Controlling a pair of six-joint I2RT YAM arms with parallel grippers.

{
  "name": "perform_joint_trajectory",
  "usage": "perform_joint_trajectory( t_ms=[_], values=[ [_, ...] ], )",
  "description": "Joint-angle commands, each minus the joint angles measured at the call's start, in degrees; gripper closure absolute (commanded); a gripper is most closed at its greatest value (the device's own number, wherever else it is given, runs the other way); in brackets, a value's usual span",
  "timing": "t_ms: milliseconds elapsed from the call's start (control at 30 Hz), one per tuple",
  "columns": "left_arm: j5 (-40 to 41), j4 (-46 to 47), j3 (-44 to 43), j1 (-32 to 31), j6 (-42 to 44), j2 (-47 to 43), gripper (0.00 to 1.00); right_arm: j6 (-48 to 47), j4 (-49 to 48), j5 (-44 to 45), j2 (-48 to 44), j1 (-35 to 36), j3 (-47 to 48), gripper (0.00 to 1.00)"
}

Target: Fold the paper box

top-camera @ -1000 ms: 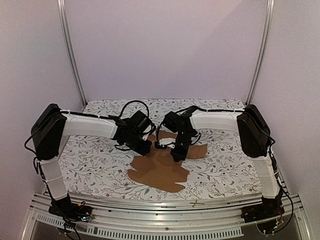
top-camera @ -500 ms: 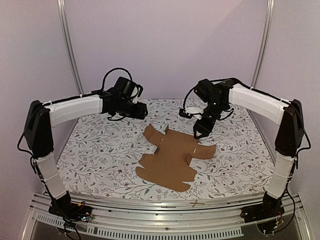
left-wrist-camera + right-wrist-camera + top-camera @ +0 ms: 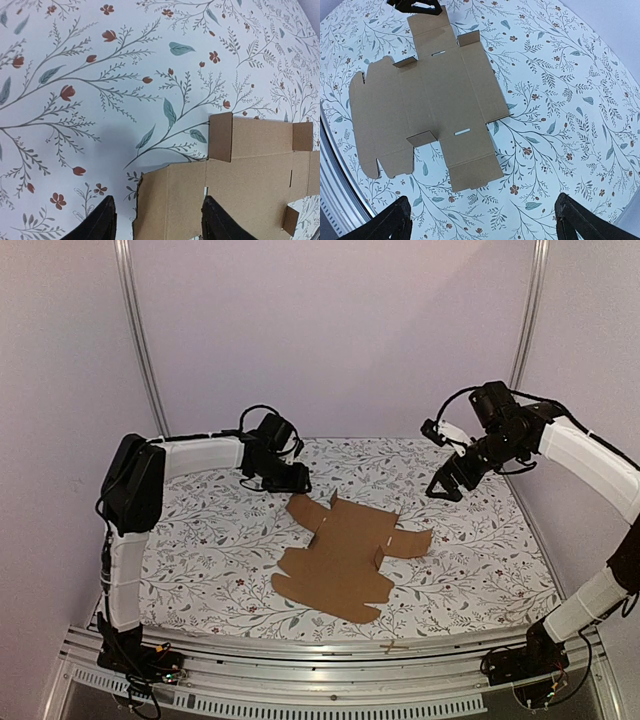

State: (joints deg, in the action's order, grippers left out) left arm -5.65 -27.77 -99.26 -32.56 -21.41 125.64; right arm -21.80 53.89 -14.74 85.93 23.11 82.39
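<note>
The paper box (image 3: 340, 555) lies as a flat brown die-cut sheet in the middle of the table, with a few small tabs (image 3: 380, 556) standing up. My left gripper (image 3: 293, 482) hovers low at the sheet's far left flap. In the left wrist view it (image 3: 159, 225) is open, and the cardboard's (image 3: 250, 165) edge shows below between its fingers (image 3: 102, 222). My right gripper (image 3: 446, 487) hangs high at the far right, away from the sheet. Seen from the right wrist, it (image 3: 485, 225) is wide open and empty above the whole sheet (image 3: 435, 95).
The table (image 3: 200, 560) wears a white cloth with a leaf-and-flower print. An aluminium rail (image 3: 330, 650) runs along the near edge, and metal posts (image 3: 140, 350) stand at the back corners. The left gripper (image 3: 415, 5) shows at the top of the right wrist view.
Both grippers left the middle of the sheet and opened. The right arm rose and swung out to the far right. The left arm lifted, then came down by the far left flap.
</note>
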Motion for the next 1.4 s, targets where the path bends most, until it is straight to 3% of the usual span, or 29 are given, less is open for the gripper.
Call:
perform_joint_trajectory(
  t_ms=[0,100,467,733,933,1100,1367],
  values=[
    [-2.1,-1.1,2.0,0.7,-0.9,-0.5,0.47,3.1,-5.9,-1.9,-4.6,-1.0,-3.1,0.01],
    [-4.1,0.1,4.5,0.7,-1.3,-1.3,0.59,2.6,-5.5,-4.7,-4.0,-1.6,-3.4,0.02],
    [-5.7,4.1,10.3,-0.6,0.2,-4.6,0.99,-6.3,0.9,-7.2,3.1,-1.5,0.2,0.28],
    [-2.3,26.3,32.4,-6.3,10.0,-22.2,1.0,-9.4,9.7,-8.6,17.2,0.4,12.8,0.28],
    [0.5,43.1,45.5,-10.5,12.5,-30.9,1.0,-9.8,15.0,-10.4,26.6,3.1,23.1,0.26],
    [2.7,48.4,51.0,-11.3,12.4,-33.5,1.0,-8.8,19.9,-16.5,31.1,4.6,27.5,0.25],
    [5.5,50.2,52.8,-12.3,13.3,-35.4,1.0,-5.8,26.2,-24.6,35.1,4.9,31.9,0.28]
  ],
)
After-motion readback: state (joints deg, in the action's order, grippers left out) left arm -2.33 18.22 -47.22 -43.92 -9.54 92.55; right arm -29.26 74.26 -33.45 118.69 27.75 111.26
